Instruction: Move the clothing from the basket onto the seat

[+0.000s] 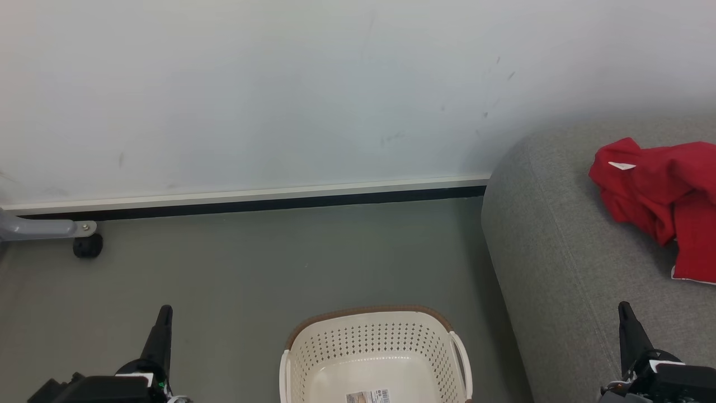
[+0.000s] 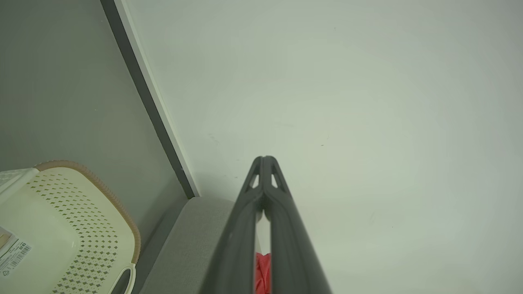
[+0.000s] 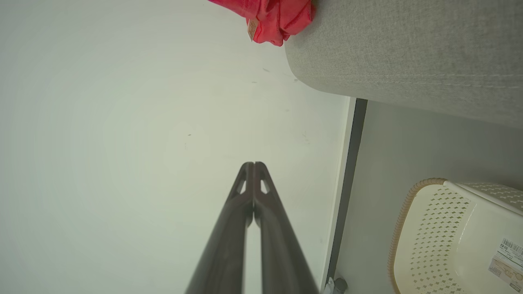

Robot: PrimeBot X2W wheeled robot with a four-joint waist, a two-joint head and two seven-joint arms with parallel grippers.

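Red clothing [image 1: 663,193] with a small white label lies crumpled on the grey seat [image 1: 559,252] at the right; a corner of the clothing [image 3: 271,18] shows at the top of the right wrist view. The cream basket [image 1: 376,358] with a brown rim stands on the floor at bottom centre, and its inside shows bare with a barcode sticker. My left gripper [image 1: 164,311] is shut, low at the left beside the basket. My right gripper [image 1: 624,308] is shut, low at the right over the seat's front. Neither holds anything.
A pale wall with a white and black skirting strip [image 1: 251,198] runs behind the grey floor [image 1: 251,263]. A grey frame leg with a black caster [image 1: 86,244] stands at the far left by the wall.
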